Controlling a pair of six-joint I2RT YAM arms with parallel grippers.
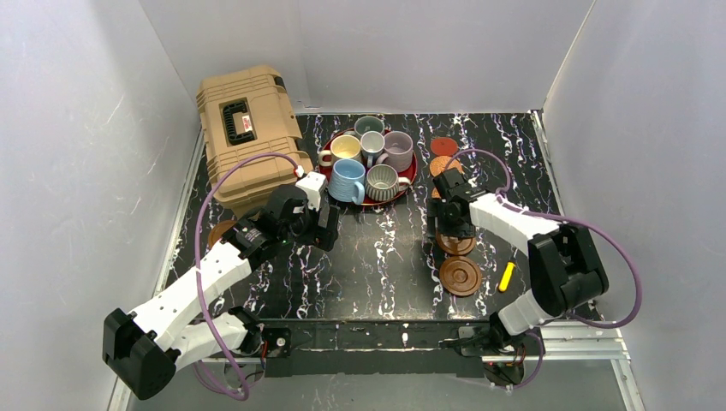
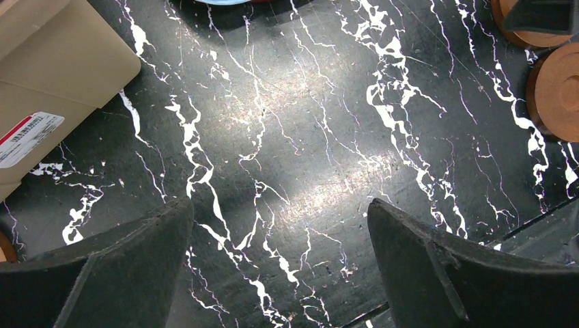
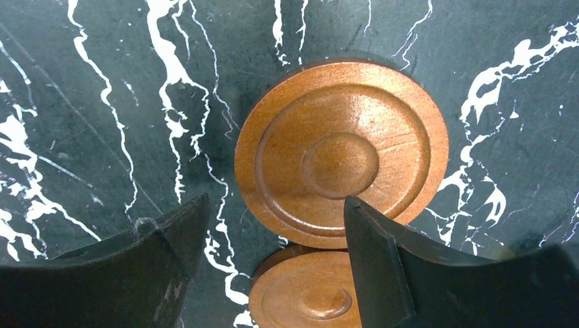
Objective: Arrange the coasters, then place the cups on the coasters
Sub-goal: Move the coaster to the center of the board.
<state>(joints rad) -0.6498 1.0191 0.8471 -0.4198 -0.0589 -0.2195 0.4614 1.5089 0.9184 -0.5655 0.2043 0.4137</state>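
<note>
The coaster-arranging step was judged to be in hand, since no cup had yet been taken off its tray. Nearest the bases, one dark wooden coaster (image 1: 461, 276) was seen lying flat on the marbled table (image 1: 377, 257), with a small yellow object (image 1: 507, 276) just beside it.

Just beyond, a second wooden coaster (image 3: 341, 154) lay under the right gripper (image 3: 273, 205), whose jaws were held apart and clamped on nothing. In the wrist view one finger was set over the disc's rim and the other off its edge above bare table, so the disc sat off-centre between them. Whether it was touched could not be told. The next move was judged to call for centring over the disc, lowering to the table and closing across the thin rim. The disc would then be carried to a free spot with room for a cup.

On the other side, the left gripper (image 2: 280, 205) was held wide apart over bare table with nothing in it, and a brown disc (image 1: 221, 229) was half hidden beside its arm. Farther back, an orange woven coaster (image 1: 445, 165) and a pinkish-red coaster (image 1: 443, 145) were seen. Farthest, the six cups (image 1: 347, 181) were crowded on the red tray (image 1: 407, 185), near a tan case (image 1: 248, 141).
</note>
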